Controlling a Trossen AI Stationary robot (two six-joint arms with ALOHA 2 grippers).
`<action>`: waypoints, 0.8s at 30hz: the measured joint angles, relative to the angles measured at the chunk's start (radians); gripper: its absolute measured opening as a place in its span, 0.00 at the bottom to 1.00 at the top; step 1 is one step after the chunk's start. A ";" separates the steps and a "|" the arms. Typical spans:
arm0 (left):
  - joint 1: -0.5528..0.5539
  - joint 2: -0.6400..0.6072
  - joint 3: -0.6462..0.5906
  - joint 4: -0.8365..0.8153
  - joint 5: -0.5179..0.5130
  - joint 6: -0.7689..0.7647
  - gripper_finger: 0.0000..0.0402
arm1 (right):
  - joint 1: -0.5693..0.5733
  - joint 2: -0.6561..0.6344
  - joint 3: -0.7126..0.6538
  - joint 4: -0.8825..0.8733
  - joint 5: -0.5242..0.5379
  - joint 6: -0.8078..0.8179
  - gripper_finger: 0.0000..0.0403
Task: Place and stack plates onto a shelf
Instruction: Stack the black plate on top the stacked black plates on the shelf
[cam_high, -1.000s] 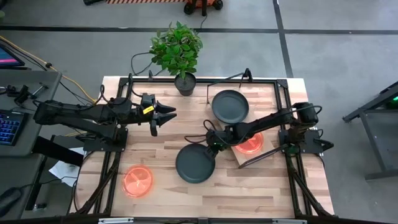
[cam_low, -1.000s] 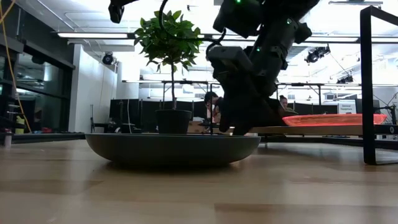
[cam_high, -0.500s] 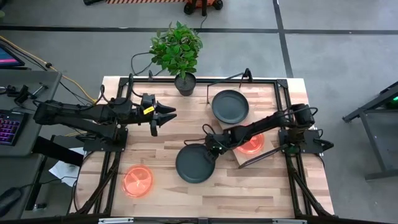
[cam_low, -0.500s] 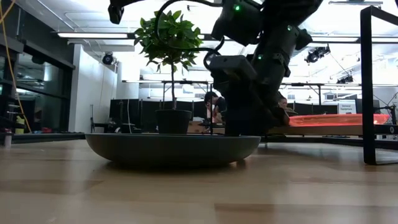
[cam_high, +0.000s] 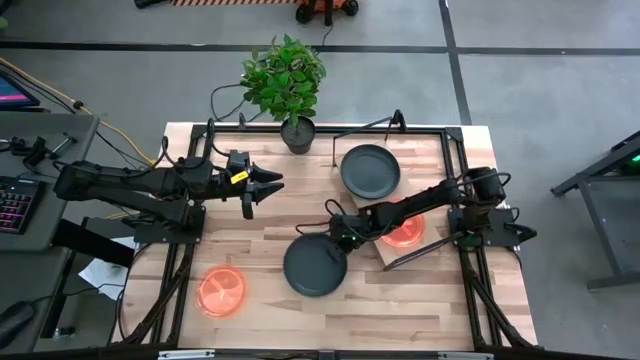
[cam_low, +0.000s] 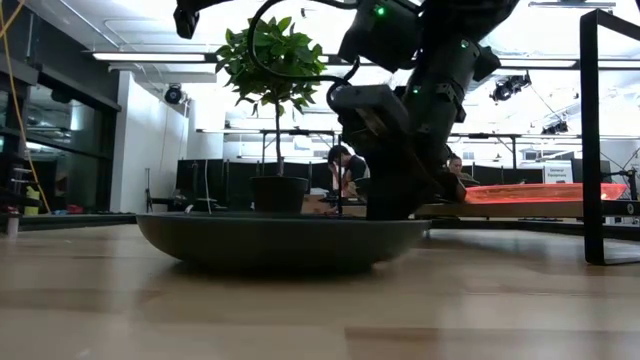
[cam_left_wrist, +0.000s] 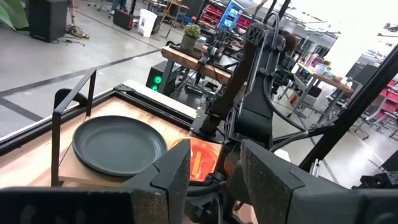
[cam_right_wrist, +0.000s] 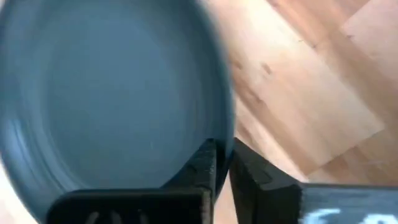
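Note:
A dark grey plate (cam_high: 315, 265) lies flat on the tabletop near the middle, and my right gripper (cam_high: 342, 238) is shut on its far right rim. The shelf (cam_high: 390, 252) stands at the right. It carries a second dark grey plate (cam_high: 370, 171) and an orange plate (cam_high: 403, 232). Another orange plate (cam_high: 222, 291) lies on the table at the near left. My left gripper (cam_high: 270, 183) hovers open over the table's left half, with nothing between its fingers (cam_left_wrist: 180, 180). My right gripper pinches the dark grey plate's raised rim (cam_right_wrist: 227, 134) between its two fingers, one finger inside the plate and one outside. The fingers slant down from the table's right side. In the low view the plate (cam_low: 280, 240) rests with its base on the table.
A potted plant (cam_high: 297, 133) stands at the table's far edge, left of the shelf. A black frame rail (cam_high: 300, 125) runs along the far edge. The shelf's thin black legs (cam_low: 590, 130) stand at the right. People sit in the room beyond the table (cam_low: 342, 165).
My right gripper has gone down and a little toward the table's near edge, from above the plate onto its far right rim. The dark grey plate has shifted slightly toward the near edge and still lies on the table.

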 joint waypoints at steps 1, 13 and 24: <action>0.000 0.000 0.000 0.000 0.000 0.000 0.32 | -0.005 -0.001 0.000 0.009 -0.022 0.001 0.03; 0.000 0.000 0.000 -0.007 0.000 0.000 0.32 | -0.114 -0.032 -0.004 0.245 -0.390 -0.048 0.00; 0.000 0.000 0.000 -0.010 0.000 0.014 0.32 | -0.161 -0.073 -0.004 0.309 -0.563 -0.075 0.00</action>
